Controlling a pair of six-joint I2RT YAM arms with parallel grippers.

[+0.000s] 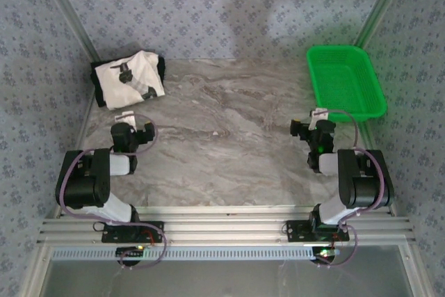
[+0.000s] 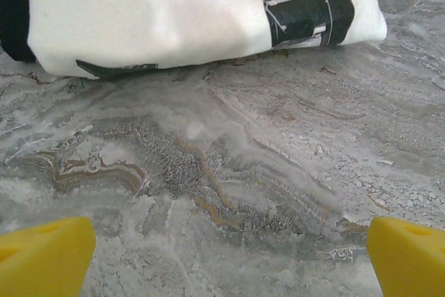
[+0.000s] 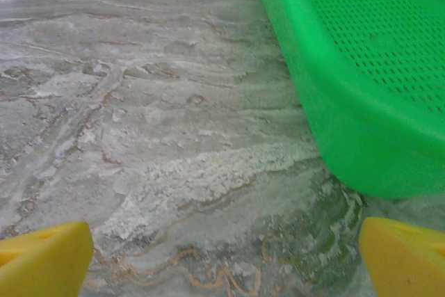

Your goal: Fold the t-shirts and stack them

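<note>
Left claw [image 2: 226, 255] and right claw [image 3: 224, 255] are seen wide open, empty; soft limp cream t-shirt [image 1: 129, 78], folded atop black t-shirt [image 2: 14, 12], is likely best pinched at an edge.

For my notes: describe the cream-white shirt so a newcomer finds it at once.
On the marble-patterned table, look to the far left corner, opposite the green basket at far right. The cream-white shirt lies there as a folded bundle. It is pale with a dark printed graphic on top, and black cloth peeks out at its edges.
</note>
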